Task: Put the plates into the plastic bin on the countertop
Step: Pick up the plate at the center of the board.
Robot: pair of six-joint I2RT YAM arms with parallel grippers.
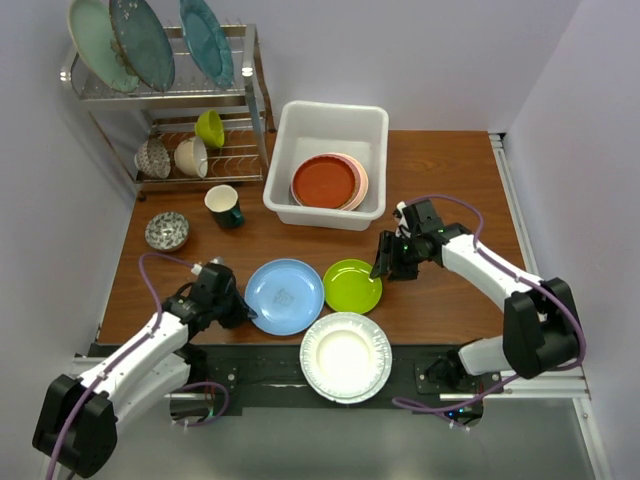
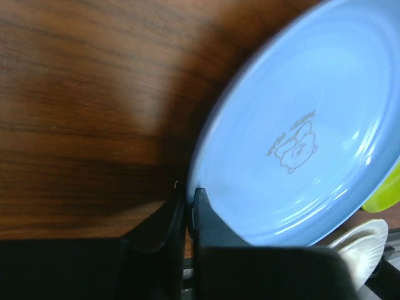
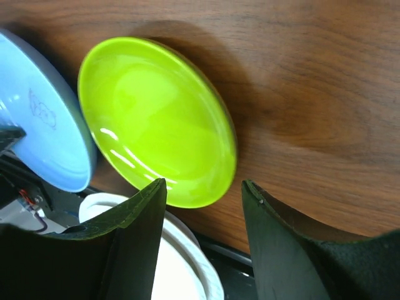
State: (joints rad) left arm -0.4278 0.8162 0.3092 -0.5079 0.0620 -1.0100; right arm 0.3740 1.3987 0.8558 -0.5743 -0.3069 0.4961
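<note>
My left gripper [image 2: 189,207] is pinched almost shut on the rim of the blue plate [image 2: 294,144], which sits on the countertop [image 2: 94,94] right next to the lime green plate [image 1: 352,285]. My right gripper [image 3: 203,187] is open pretty wide with nothing in it, hovering at the right edge of that green one. The plastic bin [image 1: 330,108] is at the back of the counter, with a rust red plate [image 1: 323,181] on top of a pink plate [image 1: 363,186] inside.

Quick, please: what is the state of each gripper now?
Left gripper: closed on the rim of the blue plate.
Right gripper: open, holding nothing, near the lime green plate.
</note>
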